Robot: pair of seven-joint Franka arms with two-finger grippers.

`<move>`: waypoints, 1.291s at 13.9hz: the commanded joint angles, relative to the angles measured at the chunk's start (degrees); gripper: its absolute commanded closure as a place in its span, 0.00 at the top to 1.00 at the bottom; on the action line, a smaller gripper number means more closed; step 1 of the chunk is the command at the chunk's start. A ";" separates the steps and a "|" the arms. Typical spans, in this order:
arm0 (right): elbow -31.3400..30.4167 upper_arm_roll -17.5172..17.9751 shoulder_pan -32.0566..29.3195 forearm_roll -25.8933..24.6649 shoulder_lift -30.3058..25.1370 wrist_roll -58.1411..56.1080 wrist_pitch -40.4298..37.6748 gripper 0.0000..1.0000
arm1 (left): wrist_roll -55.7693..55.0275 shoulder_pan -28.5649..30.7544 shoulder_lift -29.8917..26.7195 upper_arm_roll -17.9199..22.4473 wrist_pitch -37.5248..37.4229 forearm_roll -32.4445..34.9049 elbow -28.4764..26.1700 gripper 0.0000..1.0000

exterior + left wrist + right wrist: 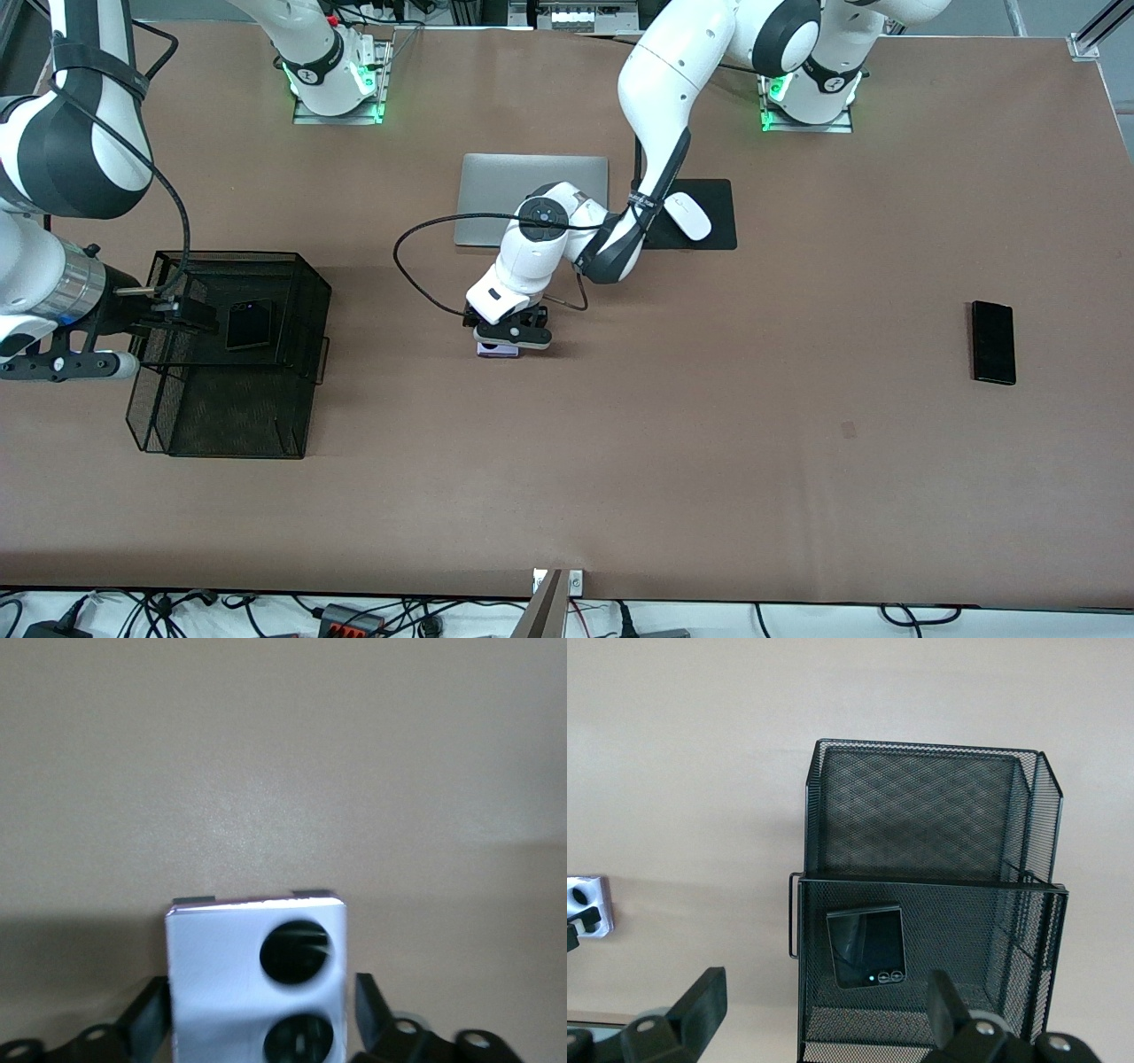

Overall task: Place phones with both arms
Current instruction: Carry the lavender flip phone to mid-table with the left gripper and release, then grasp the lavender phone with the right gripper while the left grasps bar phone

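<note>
Right gripper (pixel 173 312), fingers spread wide w/ nothing held, hangs over the black mesh basket (pixel 306 292) at the right arm's end of the table; forearm lies roughly level. The small black phone (pixel 249 324) lies flat inside the basket. Left gripper (pixel 512 335) is down at table centre, fingers (pixel 149 1019) open either side of the lilac phone (pixel 255 979), arm bent over the silver laptop (pixel 496 186). The long black phone (pixel 992 342) lies toward the left arm's end.
</note>
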 commanded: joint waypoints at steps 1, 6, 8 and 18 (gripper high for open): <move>-0.27 0.38 -0.26 -0.30 -0.22 0.40 0.42 1.00 | -0.02 0.32 0.70 0.45 0.24 0.29 2.29 1.00; -0.10 0.73 0.35 0.31 0.04 0.49 0.50 1.00 | 1.55 9.52 -13.59 -6.02 -1.07 6.14 -8.74 1.00; -0.10 0.82 2.54 0.41 0.65 0.49 1.12 1.00 | 2.70 16.55 -21.51 -11.48 -2.82 12.31 -16.83 1.00; -0.10 0.73 18.09 0.32 13.30 1.97 17.19 1.00 | 37.03 48.02 -44.83 -20.20 -21.62 14.00 -43.13 1.00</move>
